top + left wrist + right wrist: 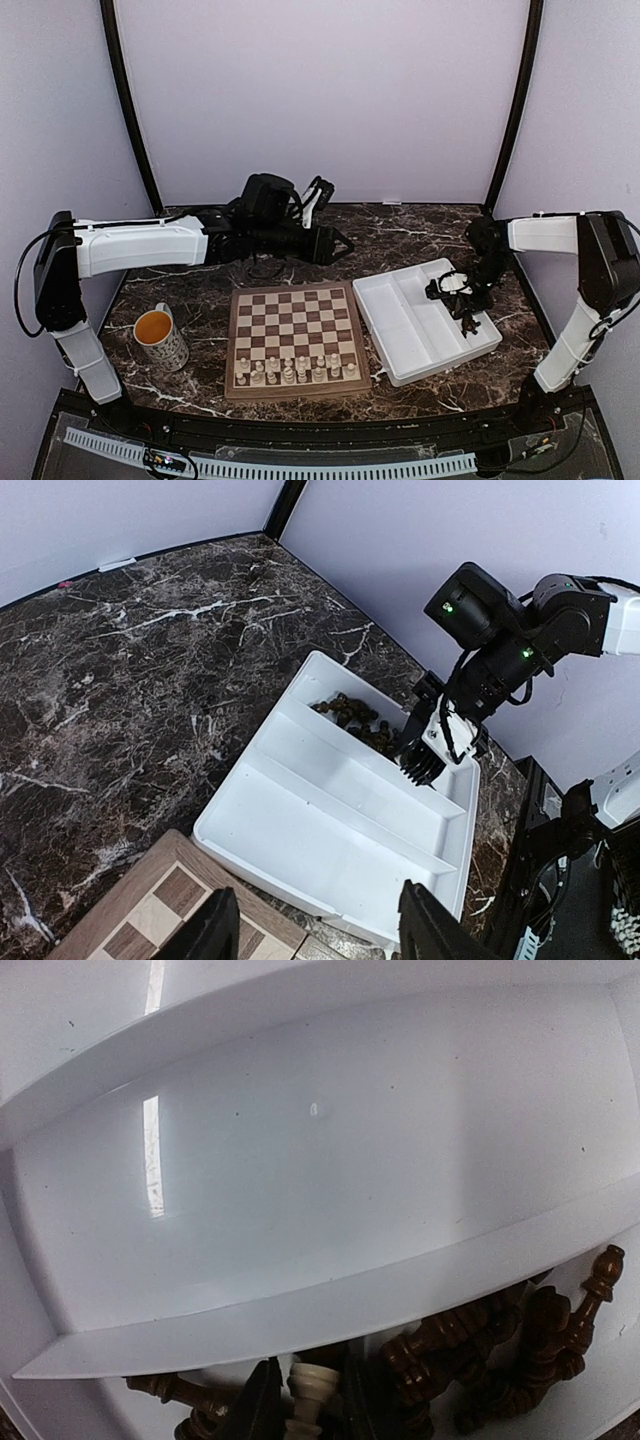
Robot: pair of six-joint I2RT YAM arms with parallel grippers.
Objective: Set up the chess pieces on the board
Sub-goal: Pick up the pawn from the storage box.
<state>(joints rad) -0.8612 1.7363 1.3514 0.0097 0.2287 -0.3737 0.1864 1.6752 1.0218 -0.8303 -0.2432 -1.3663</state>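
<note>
The board (pixel 293 300) lies at the near middle of the table, with pale cream chess pieces (pixel 290 370) lined up on its two nearest rows. Dark brown chess pieces (pixel 480 1350) lie heaped in the far right compartment of the white tray (pixel 400 325). My right gripper (pixel 312 1400) reaches down into that heap, its jaws still part open round a single cream piece (pixel 314 1380). The left gripper (pixel 337 244) hovers open and empty behind the board. In the left wrist view it (pixel 320 935) looks over the tray (pixel 330 820) and the board's corner (pixel 150 920).
A patterned mug (pixel 160 338) with an orange inside stands left of the board. The tray's two nearer compartments (pixel 300 850) show bare white. Dark marble table, with black frame posts at the back corners.
</note>
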